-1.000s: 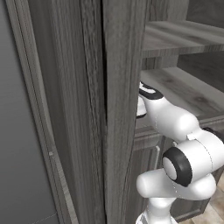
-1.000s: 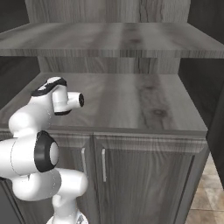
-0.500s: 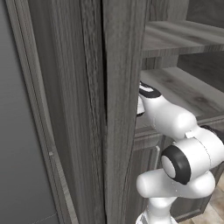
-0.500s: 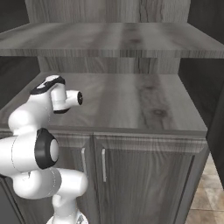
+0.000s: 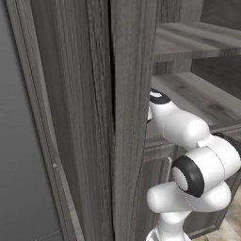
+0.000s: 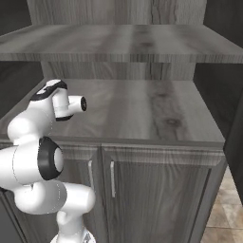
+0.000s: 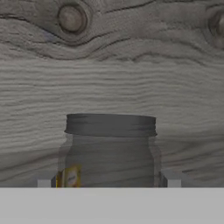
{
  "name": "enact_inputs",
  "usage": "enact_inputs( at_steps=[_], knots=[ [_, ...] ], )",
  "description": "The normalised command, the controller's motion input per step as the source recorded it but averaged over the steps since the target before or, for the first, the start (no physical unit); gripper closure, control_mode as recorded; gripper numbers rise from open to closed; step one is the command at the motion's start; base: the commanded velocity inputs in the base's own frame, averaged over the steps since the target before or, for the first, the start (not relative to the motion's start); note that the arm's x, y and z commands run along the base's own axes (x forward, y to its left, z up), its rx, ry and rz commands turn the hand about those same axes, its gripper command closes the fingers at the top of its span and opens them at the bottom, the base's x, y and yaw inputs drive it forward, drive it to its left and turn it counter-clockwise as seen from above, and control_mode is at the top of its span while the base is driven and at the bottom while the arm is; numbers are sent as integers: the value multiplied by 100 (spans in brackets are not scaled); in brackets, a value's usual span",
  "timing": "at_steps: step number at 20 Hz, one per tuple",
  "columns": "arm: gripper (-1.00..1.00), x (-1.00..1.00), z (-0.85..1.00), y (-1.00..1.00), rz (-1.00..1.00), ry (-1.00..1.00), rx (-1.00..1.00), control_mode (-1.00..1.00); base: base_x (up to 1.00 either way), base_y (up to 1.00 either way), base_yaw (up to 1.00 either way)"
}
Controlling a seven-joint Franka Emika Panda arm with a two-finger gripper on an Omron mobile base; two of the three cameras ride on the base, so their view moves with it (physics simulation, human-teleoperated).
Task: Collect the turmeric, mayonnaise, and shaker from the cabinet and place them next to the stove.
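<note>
Grey wood-grain cabinet [image 5: 127, 117] side fills the left base view, the white arm [image 5: 188, 141] reaching past it over the shelf. From the right base view, the arm [image 6: 42, 142] bends above two doors [image 6: 156, 194]. Hand view: the turmeric [image 7: 109, 148] stands between the fingertips [image 7: 170, 179]; they grip it.

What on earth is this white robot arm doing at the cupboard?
The arm is raising a small glass jar with a grey lid, probably the turmeric, off the shelf of the grey wood-grain cabinet and drawing it back. In the hand view the jar stands upright between the two fingertips, close on either side. They already grip it. The jar has not been lifted out yet.
</note>
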Motion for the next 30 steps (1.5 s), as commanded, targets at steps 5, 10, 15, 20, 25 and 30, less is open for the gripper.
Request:
enact_inputs(
  at_steps=[5,10,15,20,25,30],
  knots=[
    [100,0,0,7,0,0,0,-100,0,0,0],
    [100,-8,2,-3,0,-2,4,-100,0,0,0],
    [100,-34,13,-26,1,-11,9,-100,0,0,0],
    [100,-40,27,-43,1,-15,6,-100,0,0,0],
    [100,-44,38,-45,0,-13,2,-100,0,0,0],
    [100,-54,37,-50,0,-6,3,-100,0,0,0]
  ],
)
